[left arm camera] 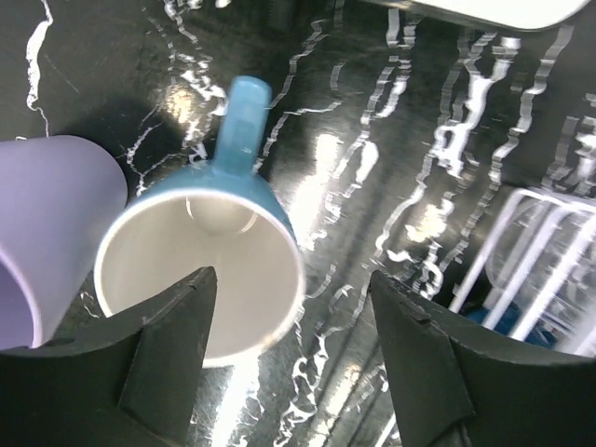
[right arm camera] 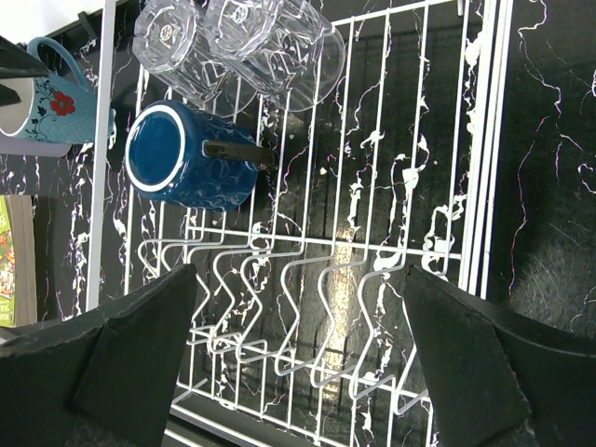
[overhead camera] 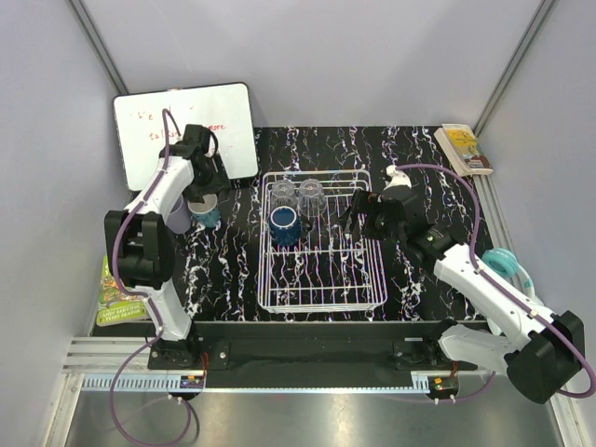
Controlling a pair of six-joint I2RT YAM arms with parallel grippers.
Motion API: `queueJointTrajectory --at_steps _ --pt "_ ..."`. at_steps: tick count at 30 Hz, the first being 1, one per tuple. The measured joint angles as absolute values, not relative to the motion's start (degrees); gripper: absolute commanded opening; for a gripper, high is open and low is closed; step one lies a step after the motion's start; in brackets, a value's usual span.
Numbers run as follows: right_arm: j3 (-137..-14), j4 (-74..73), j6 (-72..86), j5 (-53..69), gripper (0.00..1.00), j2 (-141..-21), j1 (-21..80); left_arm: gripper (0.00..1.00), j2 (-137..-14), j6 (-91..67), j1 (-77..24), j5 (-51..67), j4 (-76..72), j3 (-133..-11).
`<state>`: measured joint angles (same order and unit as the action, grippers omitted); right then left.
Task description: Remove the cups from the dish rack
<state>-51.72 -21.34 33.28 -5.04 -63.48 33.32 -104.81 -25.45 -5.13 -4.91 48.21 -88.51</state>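
The white wire dish rack [overhead camera: 264, 244] sits mid-table. In it lie a dark blue mug [overhead camera: 284, 223] and two clear glasses [overhead camera: 284, 194] [overhead camera: 312, 196]. The right wrist view shows the same dark blue mug [right arm camera: 186, 158], the glasses [right arm camera: 172, 33] [right arm camera: 279, 42] and the dish rack [right arm camera: 484, 186]. My right gripper [overhead camera: 352, 216] [right arm camera: 298, 345] hovers open over the rack's right half with nothing in it. A teal mug [overhead camera: 207, 216] [left arm camera: 200, 270] and a lavender tumbler [overhead camera: 177, 216] [left arm camera: 47, 214] stand on the table left of the rack. My left gripper [overhead camera: 200, 194] [left arm camera: 293, 326] is open just above the teal mug, its fingers [left arm camera: 168, 354] apart.
A whiteboard [overhead camera: 186, 130] leans at the back left, close behind the left arm. A book [overhead camera: 463, 149] lies at the back right corner, a green booklet [overhead camera: 116, 293] at the left table edge, and a teal ring-shaped object [overhead camera: 507, 265] by the right arm.
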Motion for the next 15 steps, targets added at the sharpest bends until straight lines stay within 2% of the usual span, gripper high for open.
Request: queueJointTrajectory --at_steps 9,12,15 --pt "-51.86 -21.39 32.77 -4.54 1.00 -66.22 33.32 0.77 -98.04 -26.48 -14.39 -4.78 49.60 -96.42" --pt "-53.41 -21.67 31.73 -3.29 0.99 -69.95 33.63 0.79 -89.58 -28.01 -19.11 -4.71 46.68 -92.92" --pt "-56.84 -22.46 30.28 -3.75 1.00 -74.43 35.18 0.79 -77.56 -30.46 -22.09 -4.56 41.08 -82.96"
